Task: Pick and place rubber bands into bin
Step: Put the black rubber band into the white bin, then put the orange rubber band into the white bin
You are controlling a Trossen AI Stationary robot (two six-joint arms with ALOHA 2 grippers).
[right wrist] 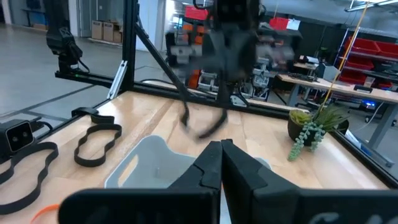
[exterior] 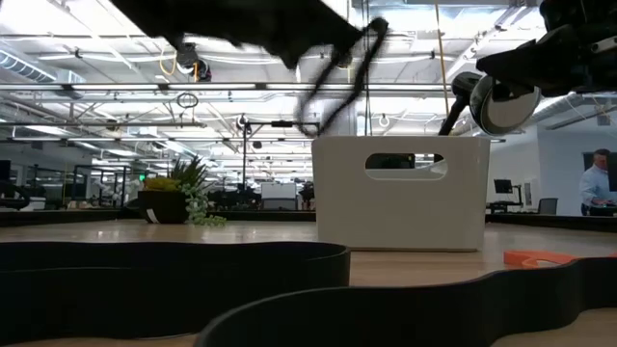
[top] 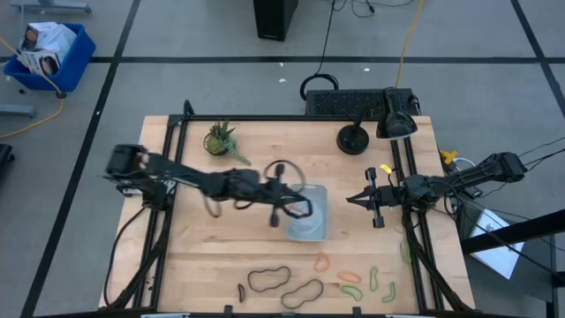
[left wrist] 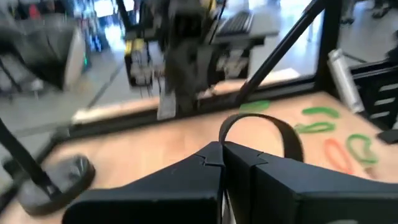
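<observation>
While over the bin, left hand, potted plant nearby.

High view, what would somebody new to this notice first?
Probably the left gripper, raised over the pale bin at mid-table and shut on a dark rubber band whose loop dangles from it. Next, the loose rubber bands strewn along the table's near edge, dark wavy ones beside smaller orange and green ones. The right gripper waits just right of the bin, fingers shut.
</observation>
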